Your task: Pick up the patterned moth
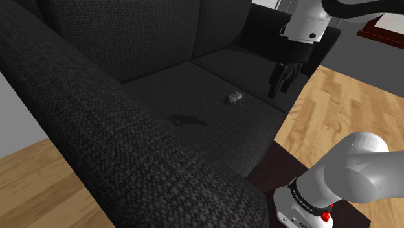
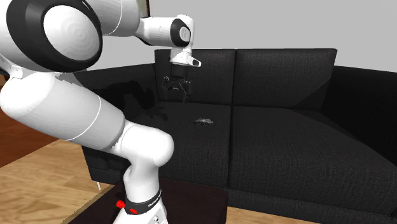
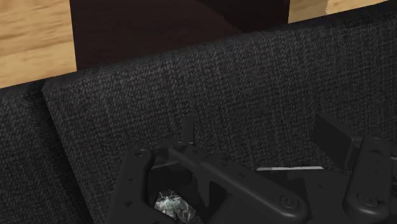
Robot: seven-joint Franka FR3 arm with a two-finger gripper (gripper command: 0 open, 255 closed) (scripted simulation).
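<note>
The patterned moth is a small grey mottled thing lying on the dark sofa seat cushion. In the second exterior view the moth lies low on the same cushion. My black gripper hangs open above the seat's front part, to the shoulder view's right of the moth and not touching it. From the second exterior view the gripper is above and left of the moth. In the wrist view the fingers stand apart over dark fabric, and the moth peeks through the hand's frame behind them.
A darker flat patch marks the seat to the shoulder view's left of the moth. The sofa's thick armrest runs across the foreground, and the backrest rises behind. Wooden floor and a dark low stand lie beside the sofa.
</note>
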